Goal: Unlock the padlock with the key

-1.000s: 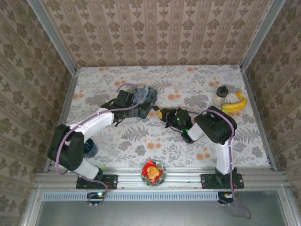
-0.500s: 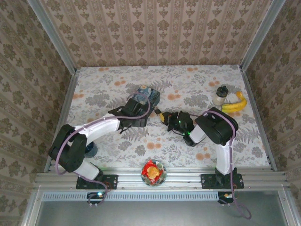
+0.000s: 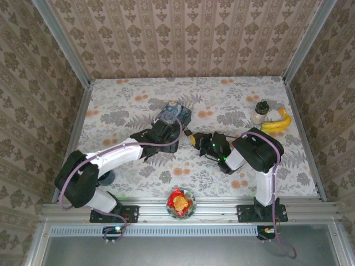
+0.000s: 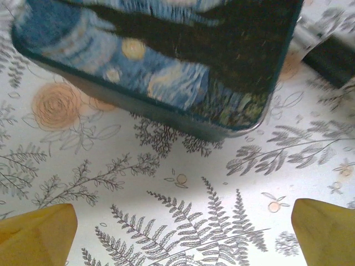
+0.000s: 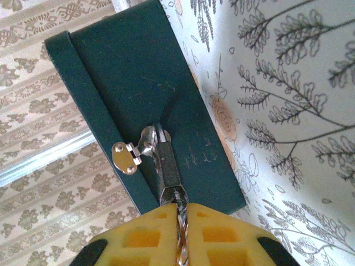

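Note:
The padlock (image 5: 168, 163), small, black and silver, hangs from the silver hasp (image 5: 126, 157) on the side of the blue painted tin (image 5: 144, 83). The key (image 5: 180, 221) sits in its lower end. My right gripper (image 5: 180, 208) is shut on that key, its yellow fingers (image 5: 138, 235) pressed against the metal. Seen from above, the right gripper (image 3: 195, 138) is just right of the tin (image 3: 173, 112). My left gripper (image 4: 183, 233) is open over the tablecloth just in front of the tin (image 4: 166, 50), its yellow fingertips (image 4: 39, 233) far apart and holding nothing.
A banana (image 3: 277, 123) and a small jar (image 3: 259, 113) lie at the back right. A bowl with a red wrapper (image 3: 181, 202) stands at the near edge between the arm bases. A dark round object (image 3: 105, 176) sits beside the left arm's base.
My left gripper has moved right, from the tin's left end to its near side. The tin shifted slightly right. The right gripper stayed on the key.

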